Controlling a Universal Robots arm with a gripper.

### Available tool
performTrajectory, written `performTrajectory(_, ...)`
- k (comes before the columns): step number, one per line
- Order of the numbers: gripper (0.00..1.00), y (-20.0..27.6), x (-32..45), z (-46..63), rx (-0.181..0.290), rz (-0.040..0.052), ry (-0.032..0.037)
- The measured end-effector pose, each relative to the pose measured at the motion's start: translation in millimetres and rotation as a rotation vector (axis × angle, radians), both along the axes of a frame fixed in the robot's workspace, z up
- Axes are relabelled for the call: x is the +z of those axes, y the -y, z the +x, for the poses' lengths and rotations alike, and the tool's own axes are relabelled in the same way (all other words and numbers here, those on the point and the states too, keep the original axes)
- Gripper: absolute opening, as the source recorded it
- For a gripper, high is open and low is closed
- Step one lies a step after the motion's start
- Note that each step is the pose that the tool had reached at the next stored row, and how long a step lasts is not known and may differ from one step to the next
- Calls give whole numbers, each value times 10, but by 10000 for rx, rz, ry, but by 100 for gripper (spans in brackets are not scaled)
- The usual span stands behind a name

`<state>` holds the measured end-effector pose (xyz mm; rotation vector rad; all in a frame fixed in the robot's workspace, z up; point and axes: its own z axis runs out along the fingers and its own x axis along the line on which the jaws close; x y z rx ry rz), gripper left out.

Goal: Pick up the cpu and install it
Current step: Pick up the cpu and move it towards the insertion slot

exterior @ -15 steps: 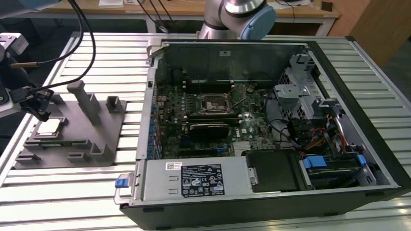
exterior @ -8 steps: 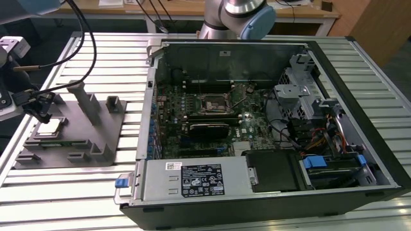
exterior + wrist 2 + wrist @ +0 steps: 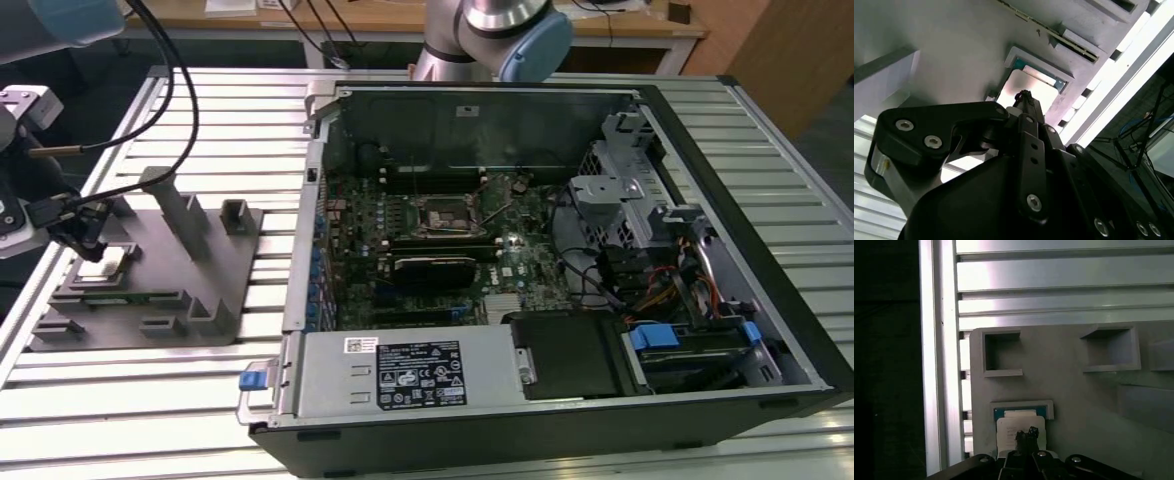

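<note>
The cpu (image 3: pixel 107 261) is a pale square chip lying flat in a recess of the grey holder block (image 3: pixel 220 275), at the exterior view's left. It also shows pale in both wrist views, in the same recess (image 3: pixel 1040 91) (image 3: pixel 1013 422). My gripper (image 3: pixel 88 247) hangs right over the cpu's near edge, its thin dark tips (image 3: pixel 1024 96) (image 3: pixel 1026 433) shut together with nothing between them. Whether the tips touch the chip I cannot tell. The black socket frame (image 3: pixel 443 215) sits on the motherboard inside the open computer case (image 3: pixel 694 150).
The holder block has upright posts (image 3: pixel 180 205) and empty square pockets (image 3: pixel 1001 352) close to my gripper. The slatted metal table (image 3: pixel 147 400) runs under everything. Cables, a drive cage (image 3: pixel 627 190) and the power supply (image 3: pixel 400 375) crowd the case.
</note>
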<state>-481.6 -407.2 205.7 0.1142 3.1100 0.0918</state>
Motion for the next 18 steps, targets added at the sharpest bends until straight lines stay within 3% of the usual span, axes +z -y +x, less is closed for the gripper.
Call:
performTrajectory(7,11,0,-58,-5,442,0,4)
performTrajectory(18,11,-24,-110,-26,467,-31,2)
